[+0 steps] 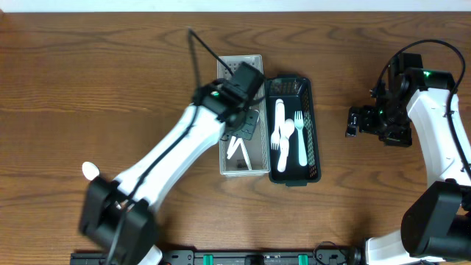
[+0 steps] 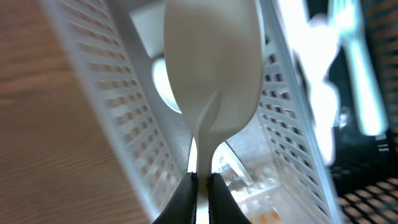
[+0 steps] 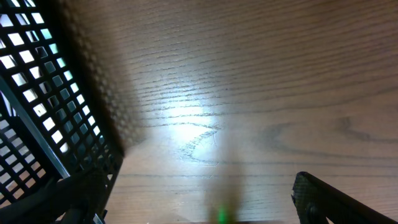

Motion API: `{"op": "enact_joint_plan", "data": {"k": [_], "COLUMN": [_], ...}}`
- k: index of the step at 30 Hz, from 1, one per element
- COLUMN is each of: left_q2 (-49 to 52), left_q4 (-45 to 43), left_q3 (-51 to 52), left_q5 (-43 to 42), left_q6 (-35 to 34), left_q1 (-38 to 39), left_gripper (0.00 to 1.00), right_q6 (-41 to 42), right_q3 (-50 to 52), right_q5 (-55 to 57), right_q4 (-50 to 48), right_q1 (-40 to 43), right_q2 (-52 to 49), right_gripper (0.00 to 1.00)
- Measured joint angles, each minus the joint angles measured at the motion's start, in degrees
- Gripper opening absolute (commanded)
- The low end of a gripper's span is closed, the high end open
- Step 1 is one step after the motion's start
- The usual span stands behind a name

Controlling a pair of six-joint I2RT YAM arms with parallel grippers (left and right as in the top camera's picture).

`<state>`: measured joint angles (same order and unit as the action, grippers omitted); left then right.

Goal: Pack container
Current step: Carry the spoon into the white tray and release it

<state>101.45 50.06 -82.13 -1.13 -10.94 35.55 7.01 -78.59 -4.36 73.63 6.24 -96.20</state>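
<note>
Left pincer (image 2: 200, 186) around white spoon (image 2: 211, 74)

The left arm (image 1: 169, 151) stretches diagonally forward and to its right, wrist tipped downward. The left gripper (image 2: 200, 183) points down, its two dark fingers (image 2: 180, 199) pinched tight on the thin handle of a white spoon (image 2: 211, 68), whose bowl stands beyond the fingertips. The right arm (image 1: 441, 140) is folded back, wrist turned leftward. The right gripper (image 1: 354, 121) hangs low with fingers (image 3: 329, 199) spread wide, holding nothing.

wooden table (image 1: 73, 88) | on it: white basket (image 1: 254, 60) | black basket (image 1: 314, 147) | white utensil (image 1: 90, 171)
</note>
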Motion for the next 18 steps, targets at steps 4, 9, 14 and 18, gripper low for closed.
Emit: {"op": "enact_joint_plan", "data": {"k": [4, 9, 14, 18], "left_q2": [5.84, 6.75, 4.15, -2.93], "left_q4": [-0.20, -0.48, 0.17, 3.87], "left_q3": [0.00, 0.00, -0.70, -2.38], "left_q5": [0.02, 0.02, 0.13, 3.13], "left_q6": [0.20, -0.72, -0.63, -0.76], "left_q1": [0.20, 0.20, 0.15, -0.72], "left_gripper": [0.41, 0.56, 0.59, 0.68], "right_q6": [0.00, 0.00, 0.00, 0.02], "right_q3": [0.00, 0.00, 0.00, 0.00], "right_q5": [0.00, 0.00, 0.00, 0.00], "right_q4": [0.07, 0.07, 0.00, -0.04], "right_q1": [0.00, 0.00, 0.00, 0.00], "right_q2": [0.00, 0.00, 0.00, 0.00], "right_gripper": [0.99, 0.99, 0.99, 0.99]}}
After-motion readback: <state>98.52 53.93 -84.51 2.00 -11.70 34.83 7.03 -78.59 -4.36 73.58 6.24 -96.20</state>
